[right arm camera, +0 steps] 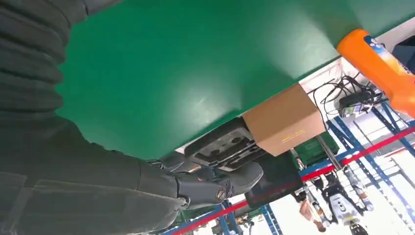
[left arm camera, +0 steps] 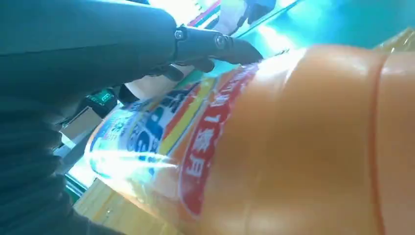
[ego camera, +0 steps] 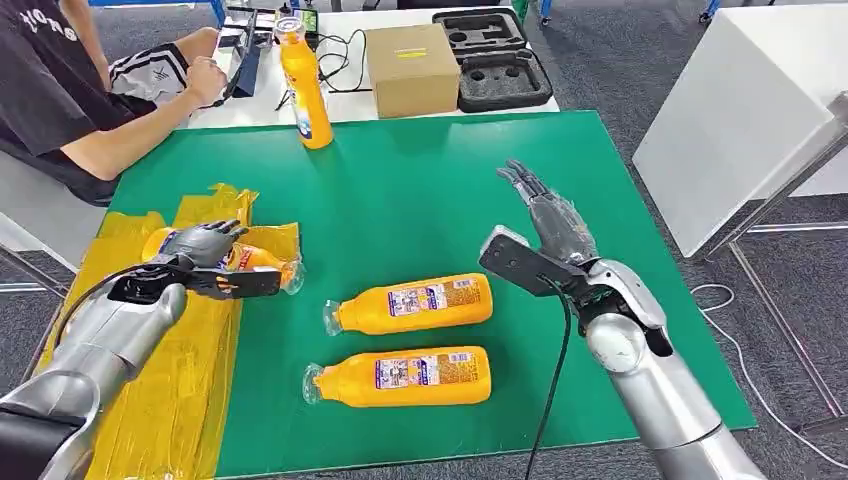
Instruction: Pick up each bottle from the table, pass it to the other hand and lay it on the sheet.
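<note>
So your left hand [ego camera: 205, 245] is open over an orange bottle [ego camera: 255, 260] that's lying on its side on the yellow sheet [ego camera: 170, 400], cap end pointing toward the middle of the worktop [ego camera: 400, 190]. In the left wrist view you can see the bottle's label [left arm camera: 161, 127] right up against the camera with a dark finger [left arm camera: 215, 44] stretched out over the top of it, so no, it hasn't got hold of it. Your right hand [ego camera: 550, 215] is hanging over bare green worktop with its fingers stretched out and apart, nothing in it; the right wrist view backs that up, just the thumb [right arm camera: 220, 183] sticking out with no bottle near it. Two more bottles are lying on the green between your arms, one nearer the middle [ego camera: 415, 303] and one closer to you [ego camera: 405, 377], roughly parallel, caps pointing toward the sheet, close but not touching. A fourth bottle [ego camera: 305, 85] is standing upright at the far edge of the green. Behind it on the white table there's a cardboard box [ego camera: 410, 68], a black foam tray [ego camera: 495, 60] just beside it, and some cables [ego camera: 345, 55]. A person [ego camera: 70, 90] in a dark shirt is sitting at the far left corner, hand [ego camera: 205, 80] resting near the table edge.
</note>
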